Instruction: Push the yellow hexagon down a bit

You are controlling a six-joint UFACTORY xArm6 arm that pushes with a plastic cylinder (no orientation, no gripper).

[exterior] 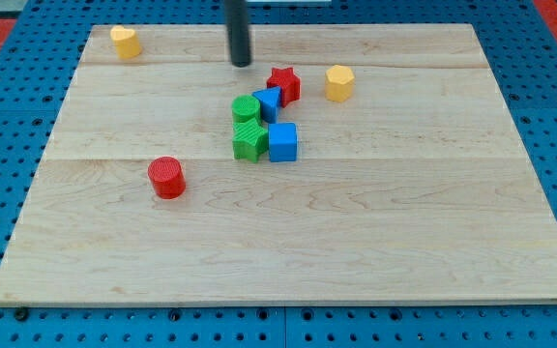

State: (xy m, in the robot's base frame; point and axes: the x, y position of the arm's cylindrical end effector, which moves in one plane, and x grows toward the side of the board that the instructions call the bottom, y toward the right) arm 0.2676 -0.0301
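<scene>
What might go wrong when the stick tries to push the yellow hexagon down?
My tip sits well to the view's left of the yellow hexagon, so it must travel above it first. The red star lies between them and may get bumped. An off-centre push might slide the hexagon sideways.

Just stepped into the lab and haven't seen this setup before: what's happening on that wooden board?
A robot arm's dark rod is pushing small blocks around the board. My tip sits near the view's top, touching nothing, to the left of the red star and well left of the yellow hexagon, its target. The star heads a cluster of two green and two blue blocks. A red cylinder and a yellow heart-like block stand apart.
</scene>
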